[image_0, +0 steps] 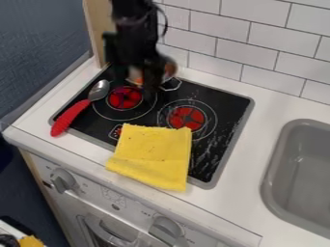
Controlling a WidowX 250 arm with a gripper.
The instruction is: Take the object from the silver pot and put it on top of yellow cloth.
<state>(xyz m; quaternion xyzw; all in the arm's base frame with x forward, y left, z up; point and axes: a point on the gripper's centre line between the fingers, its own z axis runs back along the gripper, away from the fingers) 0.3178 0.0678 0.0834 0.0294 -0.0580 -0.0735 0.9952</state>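
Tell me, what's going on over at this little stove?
A black robot arm hangs over the back left of the stove, its gripper at the silver pot. I can't tell whether it holds anything. The yellow cloth lies across the stove's front edge with nothing on it yet, and a red-handled spoon rests at the left edge.

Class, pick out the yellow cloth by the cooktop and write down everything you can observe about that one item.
The yellow cloth is a roughly four-sided piece, soft-looking, perhaps towelling, with slightly fuzzy edges. Small dark specks dot it, and a crease runs across its lower part. It lies spread out over the front edge of the black cooktop, partly on the white counter. Its upper right corner reaches the nearer red burner. Nothing rests on it.
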